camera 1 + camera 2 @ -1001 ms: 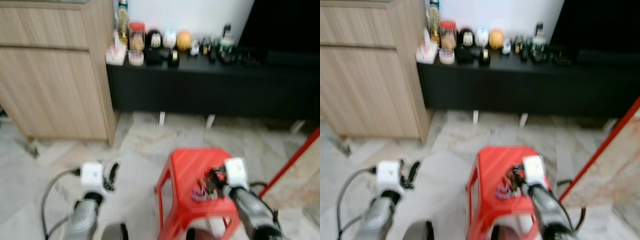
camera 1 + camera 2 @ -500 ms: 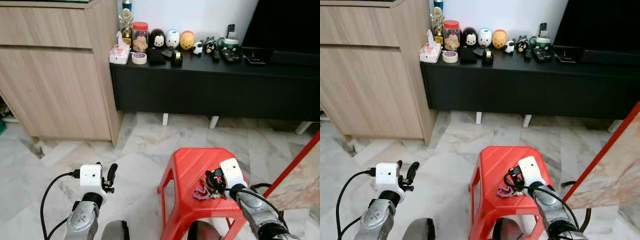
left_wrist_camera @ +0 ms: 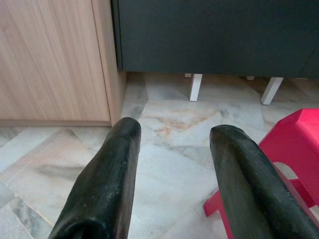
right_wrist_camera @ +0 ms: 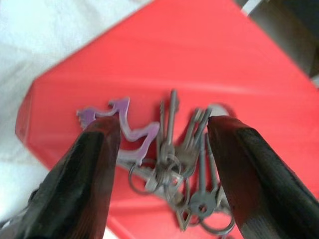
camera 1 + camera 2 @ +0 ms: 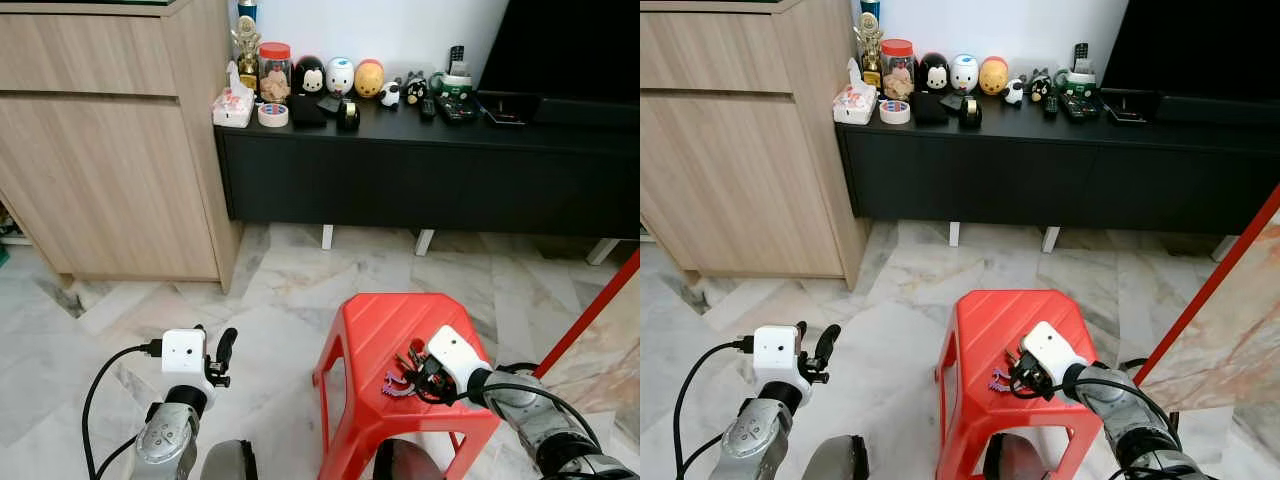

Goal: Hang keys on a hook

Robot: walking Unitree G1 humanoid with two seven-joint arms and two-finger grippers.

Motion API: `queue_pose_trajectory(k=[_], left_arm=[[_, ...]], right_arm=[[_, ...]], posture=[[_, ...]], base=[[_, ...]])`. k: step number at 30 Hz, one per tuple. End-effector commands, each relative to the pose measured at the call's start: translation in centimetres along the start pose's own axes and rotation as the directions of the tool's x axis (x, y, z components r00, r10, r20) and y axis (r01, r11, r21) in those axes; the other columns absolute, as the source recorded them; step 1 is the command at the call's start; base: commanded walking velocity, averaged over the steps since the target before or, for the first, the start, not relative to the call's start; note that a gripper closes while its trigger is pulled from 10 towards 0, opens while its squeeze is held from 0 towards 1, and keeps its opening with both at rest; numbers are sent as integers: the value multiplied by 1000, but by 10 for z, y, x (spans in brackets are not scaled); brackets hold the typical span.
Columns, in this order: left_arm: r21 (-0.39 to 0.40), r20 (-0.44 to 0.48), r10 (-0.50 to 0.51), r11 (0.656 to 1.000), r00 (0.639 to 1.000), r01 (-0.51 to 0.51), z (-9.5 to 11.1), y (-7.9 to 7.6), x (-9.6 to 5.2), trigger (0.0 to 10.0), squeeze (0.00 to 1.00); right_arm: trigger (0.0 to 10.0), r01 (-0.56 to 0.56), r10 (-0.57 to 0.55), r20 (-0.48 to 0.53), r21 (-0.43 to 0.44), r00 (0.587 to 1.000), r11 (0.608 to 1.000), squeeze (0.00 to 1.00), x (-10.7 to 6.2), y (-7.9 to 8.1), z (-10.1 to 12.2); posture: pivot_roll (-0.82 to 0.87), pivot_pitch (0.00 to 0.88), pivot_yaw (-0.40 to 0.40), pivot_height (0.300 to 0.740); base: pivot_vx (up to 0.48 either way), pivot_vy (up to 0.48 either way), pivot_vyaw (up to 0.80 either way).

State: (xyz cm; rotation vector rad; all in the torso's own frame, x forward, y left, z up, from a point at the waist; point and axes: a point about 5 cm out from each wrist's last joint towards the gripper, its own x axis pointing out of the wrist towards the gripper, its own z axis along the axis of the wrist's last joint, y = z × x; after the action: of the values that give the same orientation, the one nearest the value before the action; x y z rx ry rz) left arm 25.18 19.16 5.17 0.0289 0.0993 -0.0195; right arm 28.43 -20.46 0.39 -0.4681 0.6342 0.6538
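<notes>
Keys (image 4: 174, 159) lie in a bunch on the red stool (image 5: 375, 330), toward its front edge, with a purple tag (image 4: 127, 124) splayed out beside them. Right gripper (image 4: 162, 144) is down over the stool top, fingers apart and straddling the bunch, one finger partly over the purple tag, the other on the far side of the keys. Not yet closed on anything; looks like it is lining up for a pinch so the ring ends up between the pads. Keys rest flat on the stool, so the fingers probably need to go low to catch them.

Left gripper (image 3: 172, 164) hangs idle to the left of the stool, over the marble floor (image 5: 100, 330), fingers apart, holding nothing, pointing toward the wooden cabinet (image 5: 100, 140) and the black TV bench (image 5: 420, 170) beyond the stool.

Can't make out a hook. Judgement: still at the pick-up step, hanging comes later.
</notes>
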Motion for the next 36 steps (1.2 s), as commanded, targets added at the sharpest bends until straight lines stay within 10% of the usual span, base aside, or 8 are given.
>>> queue_pose_trajectory(k=[1,36], left_arm=[[-1,-5,-21,1000,1000,21,0,-4,2,10000,0],[19,-27,-51,998,998,52,-3,-7,-1,10000,0]], right_arm=[[10000,13,-13,-51,6,999,1000,0,-2,-1,-8],[10000,205,-186,-170,103,968,973,0,7,5,-17]], posture=[[113,0,-82,591],[122,0,-62,591]], base=[[0,0,0],[0,0,0]])
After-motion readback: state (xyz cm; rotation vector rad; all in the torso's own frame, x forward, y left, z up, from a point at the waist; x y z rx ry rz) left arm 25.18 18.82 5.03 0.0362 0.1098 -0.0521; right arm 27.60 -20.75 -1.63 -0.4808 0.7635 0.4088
